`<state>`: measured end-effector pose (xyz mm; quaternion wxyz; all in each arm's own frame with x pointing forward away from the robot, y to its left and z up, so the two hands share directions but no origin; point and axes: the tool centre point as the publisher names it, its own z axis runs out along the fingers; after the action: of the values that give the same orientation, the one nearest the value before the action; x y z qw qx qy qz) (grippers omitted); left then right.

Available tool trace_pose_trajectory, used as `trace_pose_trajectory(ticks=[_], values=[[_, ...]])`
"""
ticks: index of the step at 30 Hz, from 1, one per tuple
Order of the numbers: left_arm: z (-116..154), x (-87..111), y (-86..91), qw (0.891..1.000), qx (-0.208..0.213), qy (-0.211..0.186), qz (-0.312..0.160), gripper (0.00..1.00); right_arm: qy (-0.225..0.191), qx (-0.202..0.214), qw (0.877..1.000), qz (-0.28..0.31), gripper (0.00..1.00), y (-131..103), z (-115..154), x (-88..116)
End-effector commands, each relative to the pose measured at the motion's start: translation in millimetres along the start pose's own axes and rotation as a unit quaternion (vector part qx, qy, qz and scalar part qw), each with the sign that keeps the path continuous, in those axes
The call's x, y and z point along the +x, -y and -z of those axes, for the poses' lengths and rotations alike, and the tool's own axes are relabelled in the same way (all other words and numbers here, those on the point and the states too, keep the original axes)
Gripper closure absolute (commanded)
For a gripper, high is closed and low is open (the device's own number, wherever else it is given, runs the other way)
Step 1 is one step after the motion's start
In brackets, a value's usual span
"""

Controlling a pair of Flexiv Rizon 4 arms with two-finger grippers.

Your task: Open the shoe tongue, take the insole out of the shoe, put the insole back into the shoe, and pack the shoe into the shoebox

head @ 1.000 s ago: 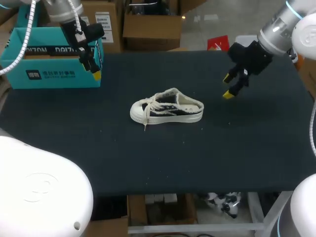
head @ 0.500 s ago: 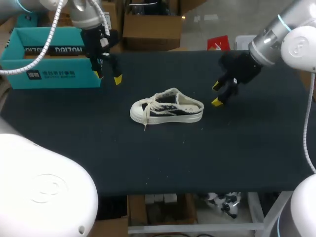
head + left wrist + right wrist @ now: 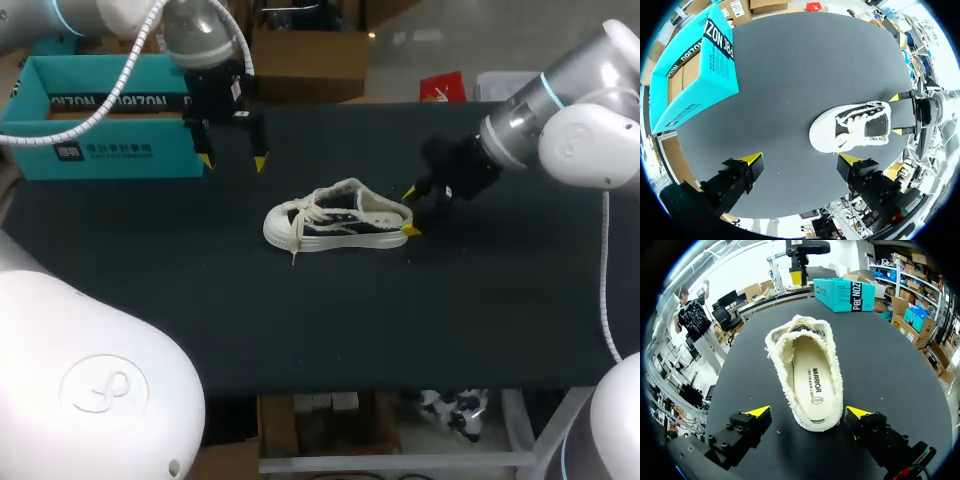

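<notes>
While the white-and-black canvas shoe (image 3: 338,217) sits upright on the dark table (image 3: 500,300), right claw (image 3: 411,210) gapes at its heel, left claw (image 3: 234,161) spread near teal cardboard shoebox (image 3: 100,140).

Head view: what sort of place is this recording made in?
Probably a robot lab bench: a black table, my left end effector and right end effector poised above it, and staged props, a shoe and a teal shoebox.

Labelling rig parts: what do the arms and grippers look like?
Left arm and right arm: glossy white and silver shells with thin blue rings; a white ribbed cable runs along the left. Left gripper and right gripper: black, blocky, yellow-tipped fingers.
</notes>
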<state>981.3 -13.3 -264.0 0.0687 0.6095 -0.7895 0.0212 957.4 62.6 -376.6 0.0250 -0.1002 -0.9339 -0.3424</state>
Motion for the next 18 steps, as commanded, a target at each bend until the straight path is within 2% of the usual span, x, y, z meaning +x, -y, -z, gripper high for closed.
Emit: trace_pose_trajectory(ticks=[1, 3, 9, 13, 18], values=[[0.4, 1.3, -4.4, 1.0, 0.006, 0.002, 0.001, 0.0, 0.019, -0.016, 1.0, 0.002, 0.0, 8.8, -5.4, 8.2], [0.4, 1.3, -4.4, 1.0, 0.006, 0.002, 0.001, 0.0, 0.023, -0.024, 0.999, 0.002, 0.0, 9.7, -6.6, 8.0], [-7.9, 22.0, -8.9, 1.0, 0.007, 0.01, 0.029, 0.0, 0.03, -0.034, 0.999, -0.006, 0.0, 13.0, -9.8, 4.2], [-12.2, 32.6, -10.0, 0.999, 0.01, 0.001, 0.052, 0.0, 0.03, -0.046, 0.998, -0.006, 0.0, 13.3, -16.4, -0.7], [-16.6, 44.3, -10.7, 0.999, 0.009, -0.005, 0.052, 0.0, 0.023, -0.054, 0.998, -0.009, 0.0, 14.5, -24.2, -8.4]])
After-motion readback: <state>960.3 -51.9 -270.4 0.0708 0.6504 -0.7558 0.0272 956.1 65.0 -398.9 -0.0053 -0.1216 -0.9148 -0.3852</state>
